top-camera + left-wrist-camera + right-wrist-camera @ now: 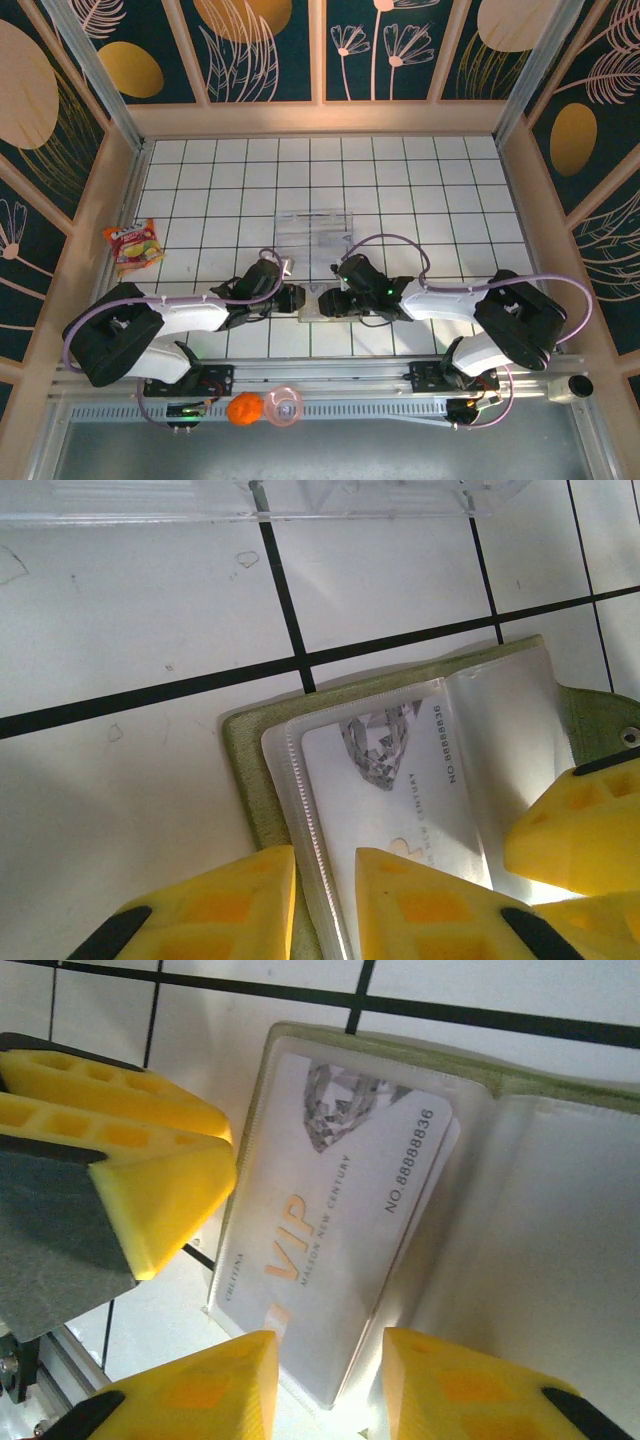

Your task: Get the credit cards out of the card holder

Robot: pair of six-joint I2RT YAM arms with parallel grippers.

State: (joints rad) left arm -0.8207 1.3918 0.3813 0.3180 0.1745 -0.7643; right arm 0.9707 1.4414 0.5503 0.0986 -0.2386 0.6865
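The card holder lies open on the tiles, olive-green outside, with clear sleeves inside. A white credit card printed VIP sits in the left sleeve. My left gripper is low over the holder's left edge, its fingers a little apart, with the sleeve's ridged seam lying flat between them. My right gripper hovers over the card's near end, fingers apart either side of its corner. From above, the two grippers face each other over the holder.
A clear plastic tray stands just beyond the holder. A snack packet lies at the left wall. An orange ball and a pink ring rest on the front rail. Open tiles lie behind and to both sides.
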